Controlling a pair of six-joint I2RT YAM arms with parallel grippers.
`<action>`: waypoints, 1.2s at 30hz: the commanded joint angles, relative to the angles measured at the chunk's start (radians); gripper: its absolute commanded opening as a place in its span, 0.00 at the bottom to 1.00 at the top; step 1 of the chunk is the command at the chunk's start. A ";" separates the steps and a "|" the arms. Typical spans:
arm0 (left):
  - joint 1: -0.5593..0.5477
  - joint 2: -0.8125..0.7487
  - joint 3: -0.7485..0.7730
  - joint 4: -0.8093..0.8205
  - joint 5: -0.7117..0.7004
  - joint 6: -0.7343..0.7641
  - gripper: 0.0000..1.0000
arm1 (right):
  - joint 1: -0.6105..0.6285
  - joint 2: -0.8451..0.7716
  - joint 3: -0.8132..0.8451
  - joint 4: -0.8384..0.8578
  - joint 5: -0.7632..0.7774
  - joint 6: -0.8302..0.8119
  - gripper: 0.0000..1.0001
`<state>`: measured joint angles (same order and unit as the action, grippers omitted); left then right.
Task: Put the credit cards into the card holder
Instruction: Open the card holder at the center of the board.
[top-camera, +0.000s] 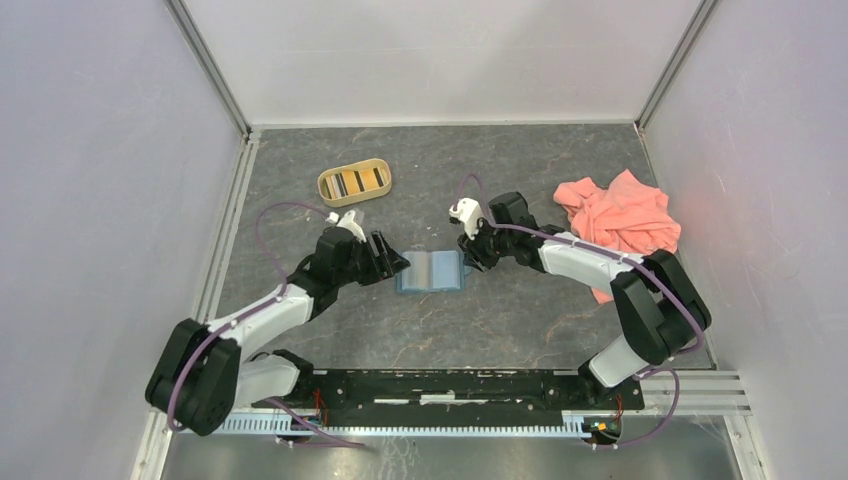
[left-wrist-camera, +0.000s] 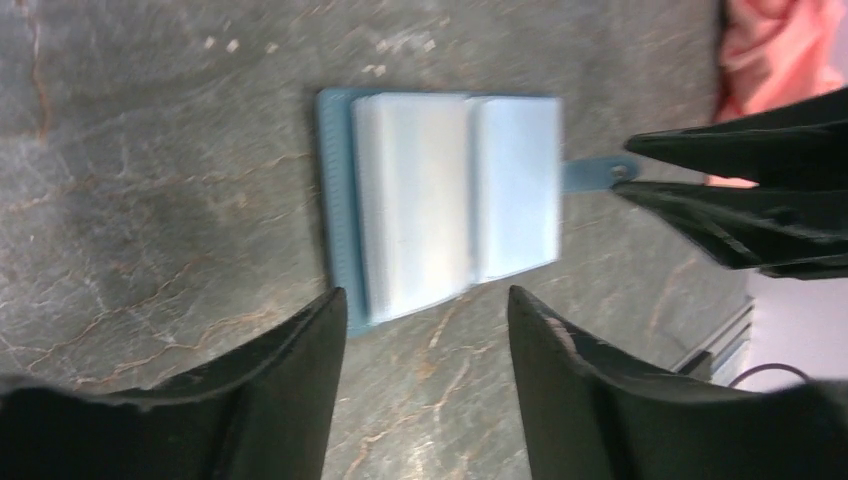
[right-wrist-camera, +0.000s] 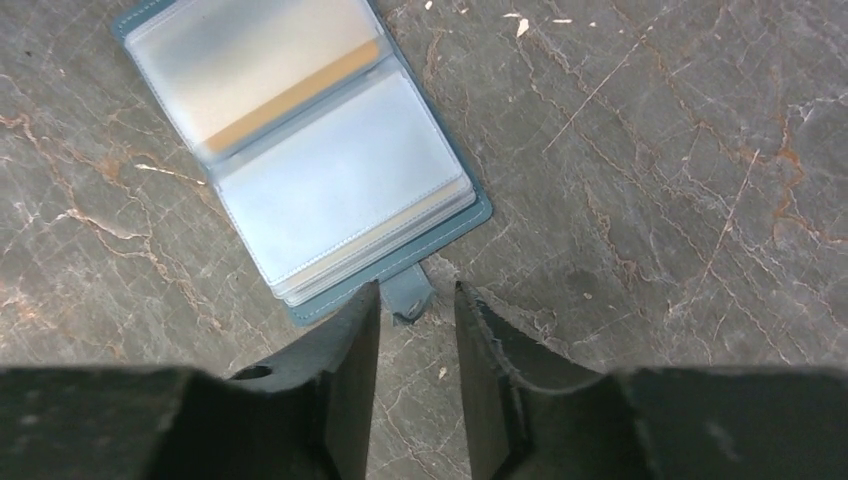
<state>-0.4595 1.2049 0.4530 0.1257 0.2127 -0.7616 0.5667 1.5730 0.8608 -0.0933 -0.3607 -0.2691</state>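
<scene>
On grey table (top-camera: 520, 320), card holder (top-camera: 431, 271) lies open crosswise, tab (left-wrist-camera: 590, 172) perhaps within parted right end effector (right-wrist-camera: 415, 292).

Soft, even overhead light; faint shadows; left wrist view blurred.

No writing, brand, number or sign is legible. The card holder's (top-camera: 432, 271) clear pockets look blank, and the credit cards (top-camera: 356, 182) in the tray (top-camera: 325, 186) are too small to read.

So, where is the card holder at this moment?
In the top view the card holder lies open in the middle of the table, between the left gripper and the right gripper, nearer the arm bases than the tray is.
</scene>
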 joint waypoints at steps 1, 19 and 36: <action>0.004 -0.097 0.053 0.013 0.022 0.097 0.79 | -0.020 -0.056 0.057 -0.026 -0.072 -0.082 0.42; -0.004 0.108 0.000 0.406 0.261 -0.090 0.53 | -0.075 -0.024 0.025 0.048 -0.563 -0.014 0.29; -0.020 0.245 0.059 0.190 0.078 0.061 0.54 | -0.032 0.166 0.049 0.096 -0.303 0.165 0.23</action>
<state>-0.4736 1.4384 0.4808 0.3634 0.3428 -0.7677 0.5144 1.7138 0.8856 -0.0238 -0.7712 -0.1474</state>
